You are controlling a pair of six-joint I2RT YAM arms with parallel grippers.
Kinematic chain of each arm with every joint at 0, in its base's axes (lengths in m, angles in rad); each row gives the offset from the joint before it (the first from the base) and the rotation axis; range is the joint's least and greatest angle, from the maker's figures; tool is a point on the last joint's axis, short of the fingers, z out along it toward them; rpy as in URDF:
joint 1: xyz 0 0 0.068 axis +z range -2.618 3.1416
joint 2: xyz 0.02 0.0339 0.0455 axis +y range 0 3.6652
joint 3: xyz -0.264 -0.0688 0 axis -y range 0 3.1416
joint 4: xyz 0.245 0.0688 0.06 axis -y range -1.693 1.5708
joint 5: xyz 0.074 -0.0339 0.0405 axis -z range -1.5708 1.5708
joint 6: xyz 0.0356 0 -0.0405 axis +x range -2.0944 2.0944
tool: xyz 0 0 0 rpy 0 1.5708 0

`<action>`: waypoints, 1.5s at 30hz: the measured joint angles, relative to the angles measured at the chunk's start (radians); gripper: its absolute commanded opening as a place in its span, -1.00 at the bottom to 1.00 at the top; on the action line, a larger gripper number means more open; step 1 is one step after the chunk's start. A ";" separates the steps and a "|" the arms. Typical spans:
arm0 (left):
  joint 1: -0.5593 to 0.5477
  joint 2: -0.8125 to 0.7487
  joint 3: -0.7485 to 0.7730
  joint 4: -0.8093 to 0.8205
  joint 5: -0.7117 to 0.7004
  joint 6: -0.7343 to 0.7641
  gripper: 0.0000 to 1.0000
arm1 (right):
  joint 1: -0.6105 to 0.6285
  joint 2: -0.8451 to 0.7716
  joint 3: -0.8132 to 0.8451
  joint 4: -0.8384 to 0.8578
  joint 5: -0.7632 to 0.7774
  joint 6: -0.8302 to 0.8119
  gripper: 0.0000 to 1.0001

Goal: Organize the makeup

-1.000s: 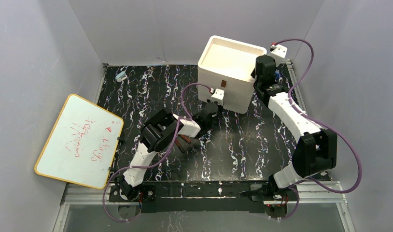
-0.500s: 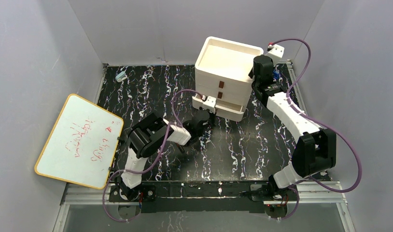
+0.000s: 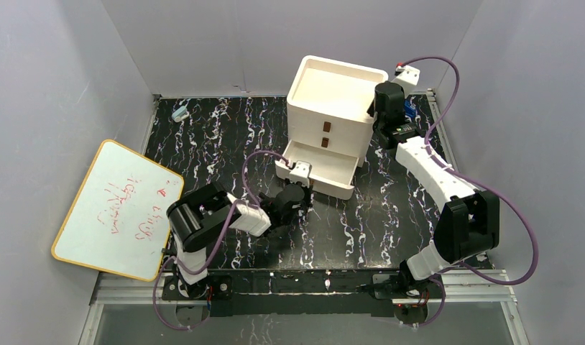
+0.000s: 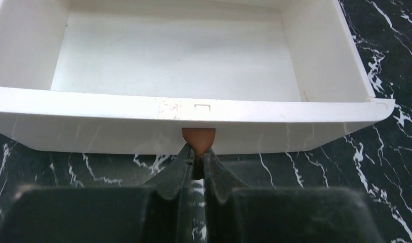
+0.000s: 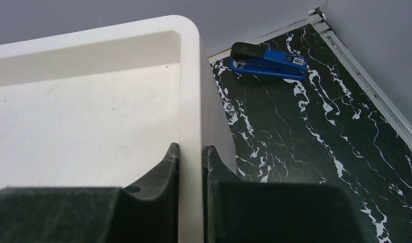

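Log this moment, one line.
left jaws: shut on handle | drawer: open, empty | right jaws: shut on box

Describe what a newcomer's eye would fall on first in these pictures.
The white drawer box stands far across the table, its bottom drawer open with nothing visible inside. The left gripper is shut on that drawer's brown handle, while the right gripper pinches the box's top rim. A whiteboard with red writing leans at the left.
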 measured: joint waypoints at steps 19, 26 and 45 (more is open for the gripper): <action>-0.016 -0.401 0.022 -0.700 -0.217 -0.289 0.85 | 0.001 0.001 0.001 -0.001 0.000 0.002 -0.97; 0.093 -0.416 0.105 -0.966 -0.141 -0.496 0.91 | 0.001 0.001 0.000 0.000 0.000 0.002 -0.97; 0.225 -0.261 0.127 -1.031 0.123 -0.735 0.48 | 0.001 -0.003 -0.012 0.017 0.001 0.002 -0.97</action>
